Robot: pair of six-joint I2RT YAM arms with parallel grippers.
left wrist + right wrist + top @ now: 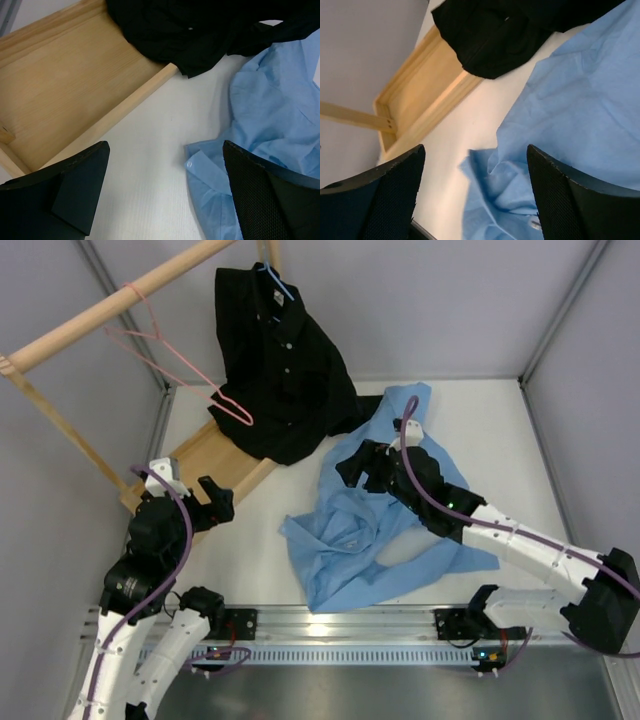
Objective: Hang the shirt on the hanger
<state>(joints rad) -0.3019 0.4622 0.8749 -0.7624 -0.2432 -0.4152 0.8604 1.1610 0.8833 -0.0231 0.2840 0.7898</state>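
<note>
My right pincer [356, 468] hangs over the shirt [335, 575], its fingers spread apart with nothing between them. My left pincer [216, 502] is spread as wide as it goes, holds nothing, and sits high over the white tabletop [480, 420] beside the corner of the wooden base [215, 455].

The light blue shirt lies crumpled on the tabletop, its upper edge next to the hem of the black shirt [280, 370]. The black shirt hangs on a blue hanger [278, 280] and drapes onto the base. The pink hanger [230, 408] hangs bare from the wooden rod [100, 310] to the left of the black shirt, well apart from the blue shirt.
</note>
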